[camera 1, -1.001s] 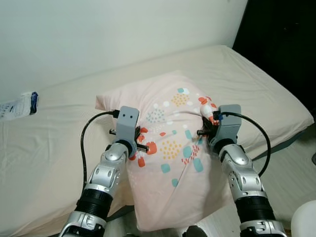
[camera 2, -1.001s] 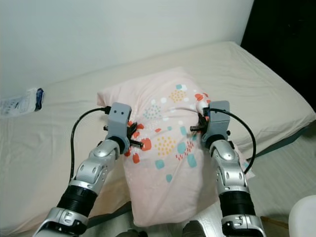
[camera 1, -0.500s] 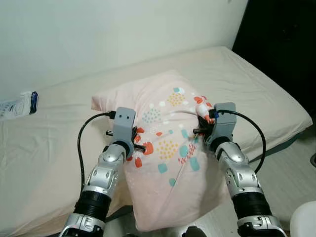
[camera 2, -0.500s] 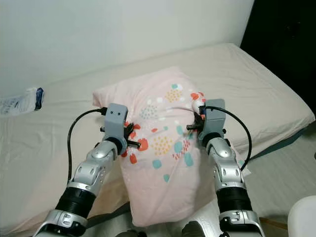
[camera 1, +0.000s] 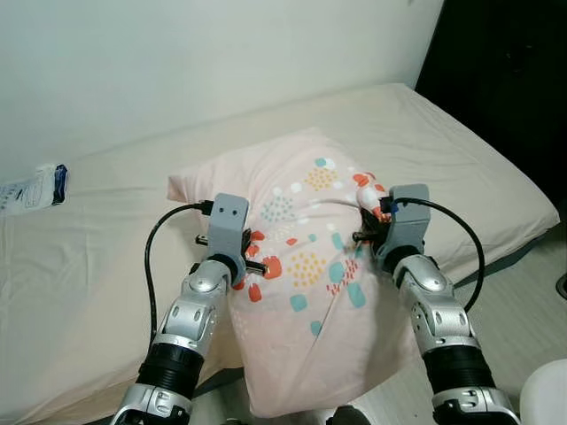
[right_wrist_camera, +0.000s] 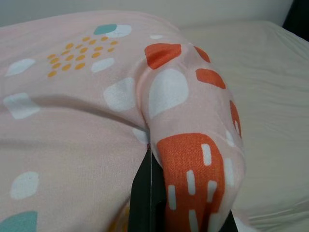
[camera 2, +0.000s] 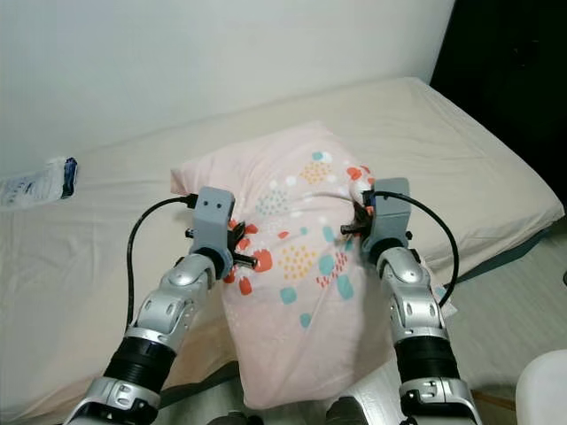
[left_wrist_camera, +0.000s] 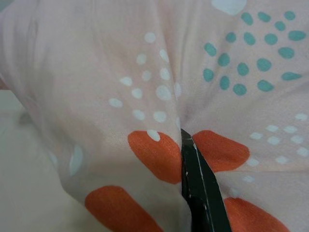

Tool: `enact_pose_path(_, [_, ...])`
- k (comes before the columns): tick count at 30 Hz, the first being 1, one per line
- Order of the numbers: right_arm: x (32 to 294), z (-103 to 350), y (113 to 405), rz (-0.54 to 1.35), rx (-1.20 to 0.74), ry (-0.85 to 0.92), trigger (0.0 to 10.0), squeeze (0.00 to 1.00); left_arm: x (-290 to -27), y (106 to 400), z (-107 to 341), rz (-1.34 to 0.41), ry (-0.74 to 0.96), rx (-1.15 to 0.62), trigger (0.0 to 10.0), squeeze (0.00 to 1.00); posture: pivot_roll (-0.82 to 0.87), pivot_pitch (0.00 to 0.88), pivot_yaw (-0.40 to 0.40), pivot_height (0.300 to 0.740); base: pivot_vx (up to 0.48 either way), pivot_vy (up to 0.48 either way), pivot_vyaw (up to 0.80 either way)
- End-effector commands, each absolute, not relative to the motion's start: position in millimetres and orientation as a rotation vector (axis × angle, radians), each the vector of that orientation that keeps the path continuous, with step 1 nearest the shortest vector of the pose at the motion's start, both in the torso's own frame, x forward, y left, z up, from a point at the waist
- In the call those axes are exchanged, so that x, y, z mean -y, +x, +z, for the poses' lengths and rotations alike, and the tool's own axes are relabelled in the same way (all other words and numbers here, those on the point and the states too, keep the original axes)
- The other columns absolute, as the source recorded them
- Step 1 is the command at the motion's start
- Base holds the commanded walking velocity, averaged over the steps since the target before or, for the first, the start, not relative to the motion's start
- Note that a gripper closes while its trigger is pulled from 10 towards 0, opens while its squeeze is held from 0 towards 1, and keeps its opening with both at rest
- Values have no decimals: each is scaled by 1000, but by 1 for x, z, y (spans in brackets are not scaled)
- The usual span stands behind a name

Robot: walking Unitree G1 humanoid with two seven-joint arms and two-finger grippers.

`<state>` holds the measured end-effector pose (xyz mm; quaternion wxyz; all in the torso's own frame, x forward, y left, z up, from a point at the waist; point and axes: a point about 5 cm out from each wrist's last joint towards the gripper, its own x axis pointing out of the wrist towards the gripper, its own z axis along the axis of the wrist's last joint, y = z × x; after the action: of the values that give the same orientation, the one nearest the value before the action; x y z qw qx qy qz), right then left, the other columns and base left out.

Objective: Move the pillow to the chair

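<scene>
A pale pink pillow [camera 1: 310, 266] with orange, teal and white patches hangs between my two arms over the near edge of the bed [camera 1: 89, 266]. My left gripper [camera 1: 251, 251] is shut on a fold of its left side. My right gripper [camera 1: 370, 223] is shut on a bunched fold of its right side. In the left wrist view a black finger [left_wrist_camera: 200, 193] presses into the cloth beside orange patches. The right wrist view has a black finger [right_wrist_camera: 145, 193] under a pinched ridge of the pillow [right_wrist_camera: 188, 145]. The pillow's lower end droops below my wrists.
A beige mattress runs from left to right along a white wall [camera 1: 177, 62]. A white and blue packet [camera 1: 35, 186] lies on it at the far left. A dark opening [camera 1: 505, 80] stands at the right. A white rounded object [camera 1: 545, 394] is at the bottom right corner.
Little has changed: both grippers keep their hold on the pillow. The pillow and arms have shifted slightly right in the picture.
</scene>
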<state>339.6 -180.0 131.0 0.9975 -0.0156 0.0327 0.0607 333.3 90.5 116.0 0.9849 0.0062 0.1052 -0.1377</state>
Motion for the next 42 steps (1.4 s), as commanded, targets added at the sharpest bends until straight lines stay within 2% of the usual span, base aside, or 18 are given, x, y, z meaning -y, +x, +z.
enact_pose_path(1, [176,137,340,144,-32,-43,10000,0,-87,336,124,-289,14,-165,10000,0,-115,129,28,740,0,0,0])
enact_pose_path(13, [168,136,340,154,-27,-26,10000,0,-92,330,118,-286,23,-183,10000,0,-108,129,39,740,0,0,0])
enact_pose_path(22, [169,134,341,151,-37,-23,10000,0,-95,339,122,-254,10,-189,10000,0,-104,129,33,740,0,0,0])
enact_pose_path(32, [165,138,347,134,-27,-9,10000,0,-110,343,120,-190,10,-198,10000,0,-103,130,11,740,0,0,0])
enact_pose_path(36, [160,139,349,141,-23,-3,10000,0,-120,343,119,-151,12,-199,10000,0,-89,105,17,740,0,0,0])
enact_pose_path(42, [152,155,359,148,25,23,10000,0,-129,351,129,-137,39,-175,10000,0,-63,94,7,740,0,0,0])
